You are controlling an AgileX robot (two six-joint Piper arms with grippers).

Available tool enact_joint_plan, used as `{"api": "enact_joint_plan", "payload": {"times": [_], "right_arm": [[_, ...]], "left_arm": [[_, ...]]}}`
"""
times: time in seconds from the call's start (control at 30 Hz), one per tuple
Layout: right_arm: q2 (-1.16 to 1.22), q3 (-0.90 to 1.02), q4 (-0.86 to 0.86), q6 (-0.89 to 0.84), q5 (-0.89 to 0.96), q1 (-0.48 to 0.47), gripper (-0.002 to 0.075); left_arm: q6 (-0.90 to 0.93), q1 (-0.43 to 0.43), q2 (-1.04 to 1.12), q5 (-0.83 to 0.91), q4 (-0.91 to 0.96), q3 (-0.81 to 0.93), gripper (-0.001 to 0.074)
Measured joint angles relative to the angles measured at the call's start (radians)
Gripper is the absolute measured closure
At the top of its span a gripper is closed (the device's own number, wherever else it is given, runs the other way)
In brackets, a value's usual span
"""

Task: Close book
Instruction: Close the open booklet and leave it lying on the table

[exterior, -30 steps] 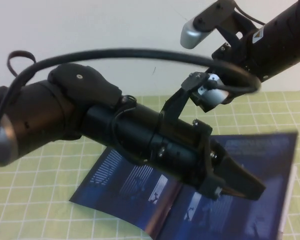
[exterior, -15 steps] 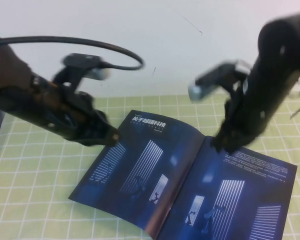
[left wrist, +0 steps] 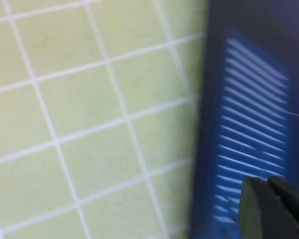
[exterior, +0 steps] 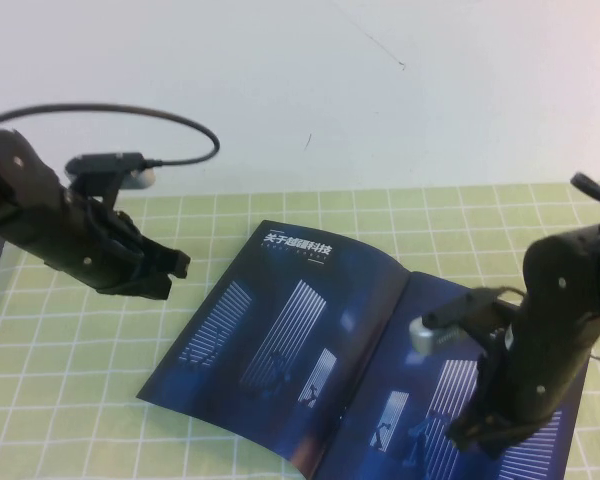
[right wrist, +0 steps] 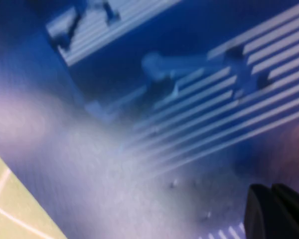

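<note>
A dark blue book (exterior: 310, 330) lies open, pages up, on the green checked cloth (exterior: 70, 400). My left gripper (exterior: 178, 268) hovers just off the left page's outer edge with its fingers shut and nothing between them. In the left wrist view its shut tips (left wrist: 263, 183) sit over the white stripes of that page (left wrist: 249, 99). My right gripper (exterior: 470, 438) points down onto the right page, shut and empty. The right wrist view has its tips (right wrist: 269, 189) close above the glossy blue page (right wrist: 189, 99).
A pale wall (exterior: 380, 90) rises behind the table's far edge. Green cloth (left wrist: 89, 124) spreads left of the book and in front of it. A black cable (exterior: 170, 120) loops above the left arm.
The left arm pulled back to the left, away from the camera. The right arm came down from the upper right onto the right page. The book now lies fully open.
</note>
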Motion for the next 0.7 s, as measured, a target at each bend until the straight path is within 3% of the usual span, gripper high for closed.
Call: {"api": "enact_joint_plan", "payload": {"times": [0.33,0.5,0.7], "right_arm": [[0.003,0.033,0.001,0.037,-0.045,0.000,0.0729],[0.022,0.033,0.001,0.037,-0.049,0.000,0.0729],[0.035,0.033,0.004,0.039,-0.054,0.000,0.0729]], "left_arm": [[-0.044,-0.016,0.159,-0.094,0.075,0.000,0.0738],[-0.074,-0.050,0.221,-0.078,0.158,-0.002,0.0738],[-0.030,-0.103,0.223,-0.004,0.105,-0.006,0.0738]]}}
